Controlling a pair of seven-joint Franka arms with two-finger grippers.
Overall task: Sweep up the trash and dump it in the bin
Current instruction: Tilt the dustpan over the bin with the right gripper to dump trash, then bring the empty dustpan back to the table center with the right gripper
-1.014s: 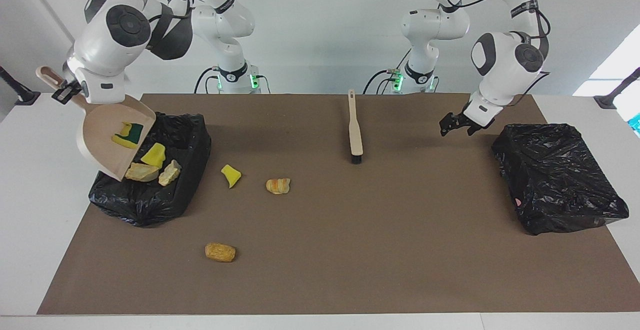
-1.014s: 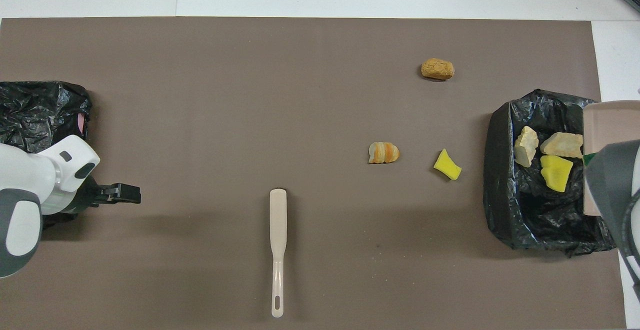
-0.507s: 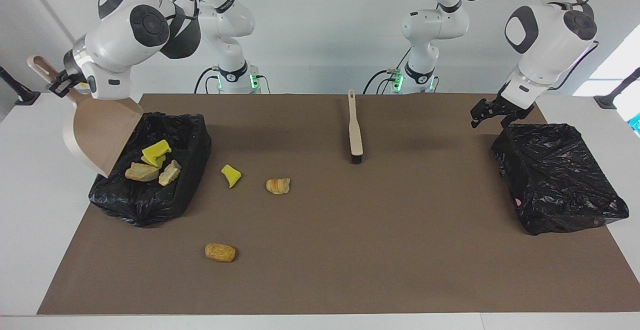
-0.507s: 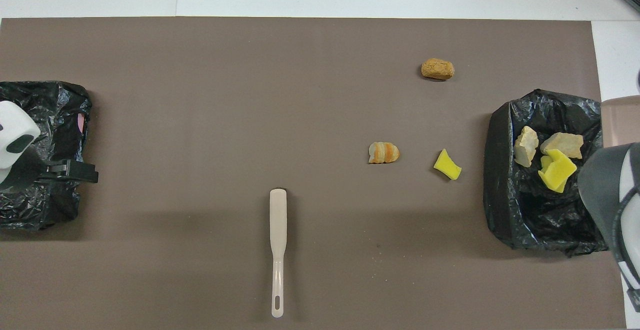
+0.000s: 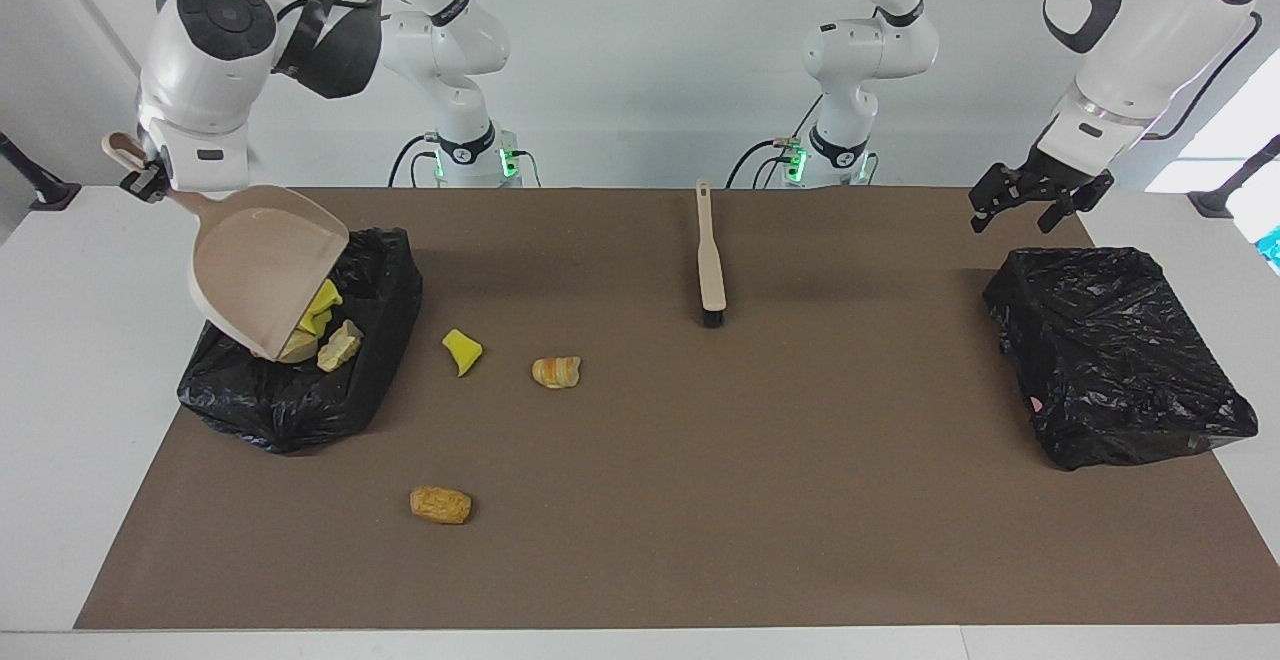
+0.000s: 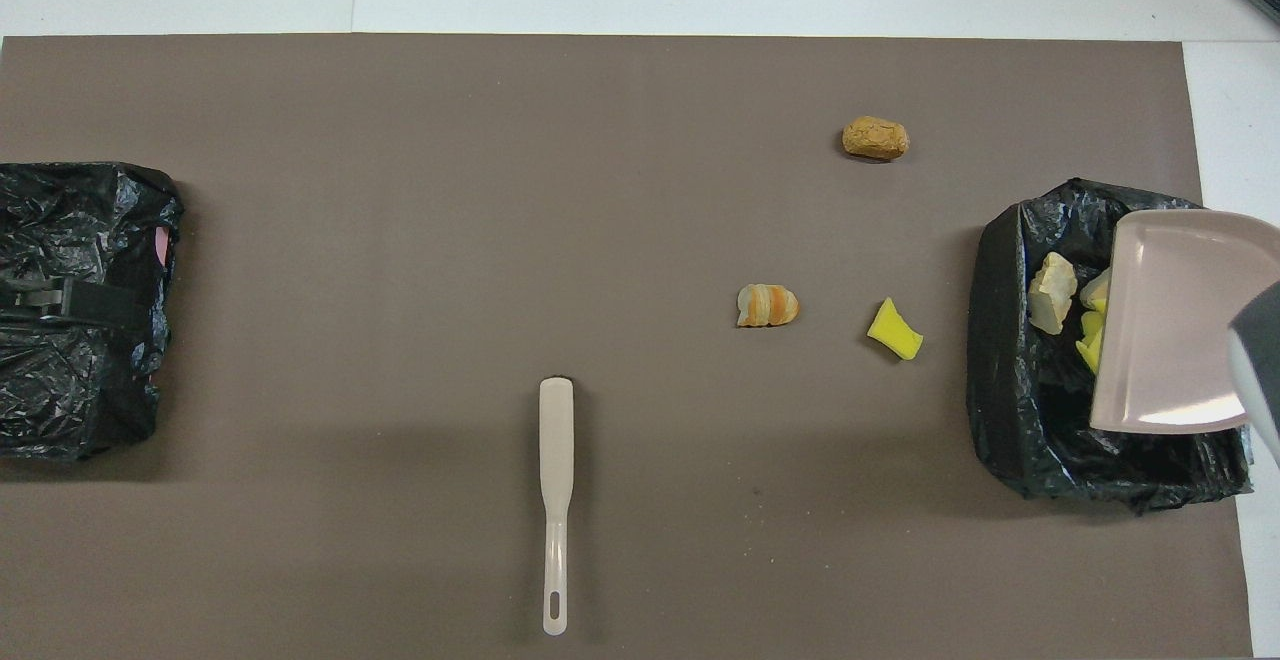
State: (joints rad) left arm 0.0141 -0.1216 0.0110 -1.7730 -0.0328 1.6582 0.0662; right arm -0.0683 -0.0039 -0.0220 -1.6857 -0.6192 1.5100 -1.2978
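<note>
- The table wears a flat matte brown mat (image 5: 700, 500), with a bin lined in crinkly, shiny black plastic at each end.
- The bin at the right arm's end (image 5: 300, 390) holds part of the trash: tan stone-like chunks (image 6: 1052, 292) with rough broken faces and yellow sponge bits (image 5: 322, 300), soft and blocky.
- Three scraps lie loose on the mat: a yellow sponge wedge (image 5: 461, 350) near that bin, a striped orange-and-cream bread-like lump (image 5: 556, 371) beside it, and a crusty orange-brown lump (image 5: 440, 504) farther from the robots.
- The right gripper (image 5: 145, 183) is clamped on the handle of a smooth beige plastic dustpan (image 5: 265, 265), tilted mouth-down over that bin.
- The left gripper (image 5: 1030, 202) hangs over the edge of the closed bin (image 5: 1120, 360) at its own end, fingers spread apart, holding nothing.
- A slim beige brush (image 5: 710, 260) with a black bristle tip lies flat mid-mat, untouched.
- The facing view shows the grip on the handle; the overhead view shows the pan's empty inside, hiding some scraps.
</note>
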